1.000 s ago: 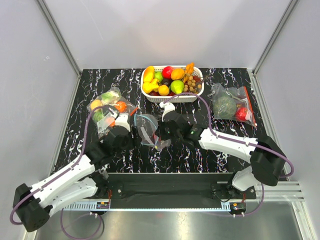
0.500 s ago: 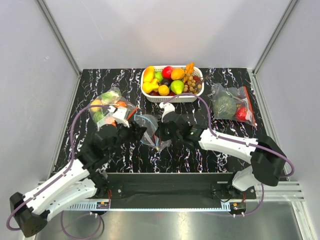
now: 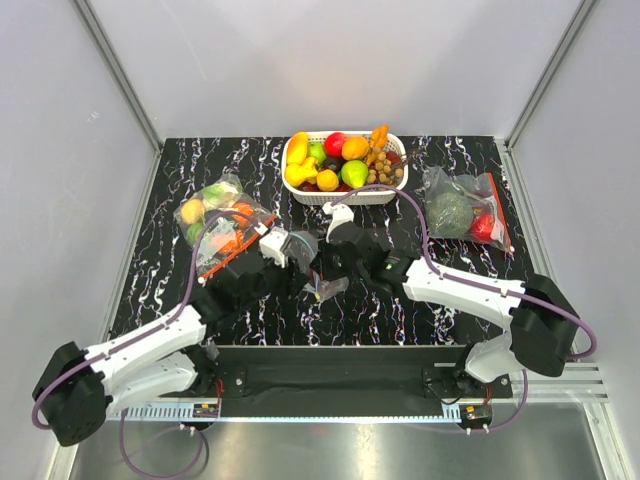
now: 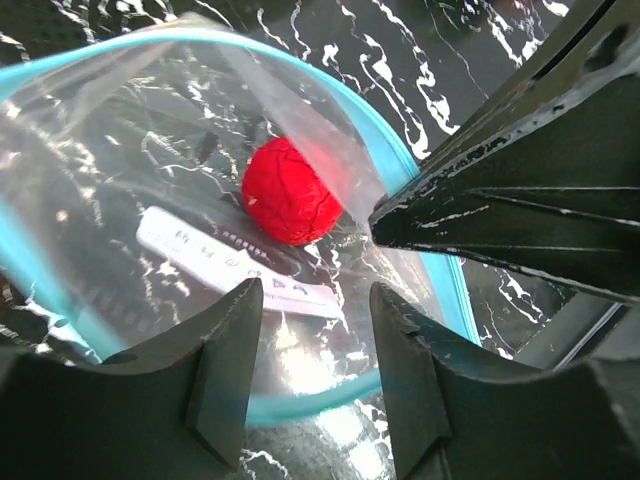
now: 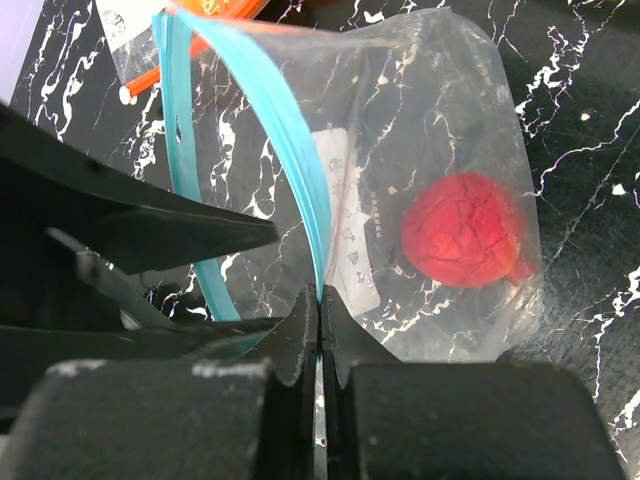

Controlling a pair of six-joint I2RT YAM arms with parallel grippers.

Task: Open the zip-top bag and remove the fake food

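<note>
Swinging in from nine o'clock, spread left gripper (image 4: 317,300) reaches bag (image 5: 450,100) mouth, pinched open by right gripper (image 5: 318,300); fruit (image 4: 290,190) likely reachable.

- The zip-top bag (image 3: 305,265) is held up over the tabletop (image 3: 220,160) near its middle, between the tips of the two arms.
- The fake food (image 4: 290,190) sits inside the bag, just beside a label (image 4: 235,260) on the bag's wall.
- The left fingers (image 4: 225,380) stand apart at the bag's left side, facing its mouth.
- The right fingers (image 5: 290,340) sit at the bag's right side, with its edge pinched between them.
- Behind the bag, at the far edge, stands a basket (image 3: 345,197) with fruit in it.
- A left-hand bag (image 3: 213,215) of produce lies left of the zip-top bag — a right-hand bag (image 3: 460,212) lies well apart to the right.
</note>
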